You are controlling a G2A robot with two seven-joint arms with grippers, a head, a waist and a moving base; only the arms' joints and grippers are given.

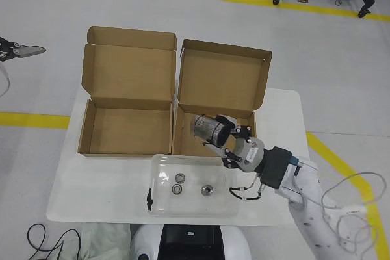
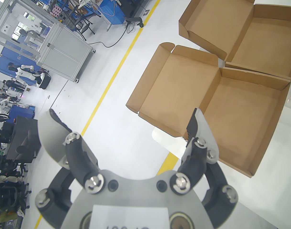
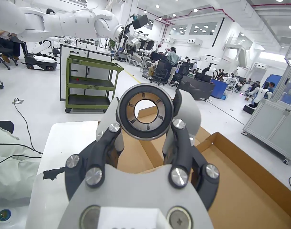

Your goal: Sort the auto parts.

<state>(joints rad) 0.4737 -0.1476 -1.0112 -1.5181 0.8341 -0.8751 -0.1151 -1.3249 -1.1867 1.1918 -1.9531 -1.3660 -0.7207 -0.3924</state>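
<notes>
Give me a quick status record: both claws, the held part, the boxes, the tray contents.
right claw: shut on large filter, held over the right box
left claw: open, empty, off to the side of the table
left box: lid open, empty
right box: lid open, visible floor bare, partly hidden by the claw
clear tray: two ring bearings, one other metal part

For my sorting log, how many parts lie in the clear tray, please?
3: two small bearings close together in the clear tray; a third metal part sits apart, near its middle.
</notes>
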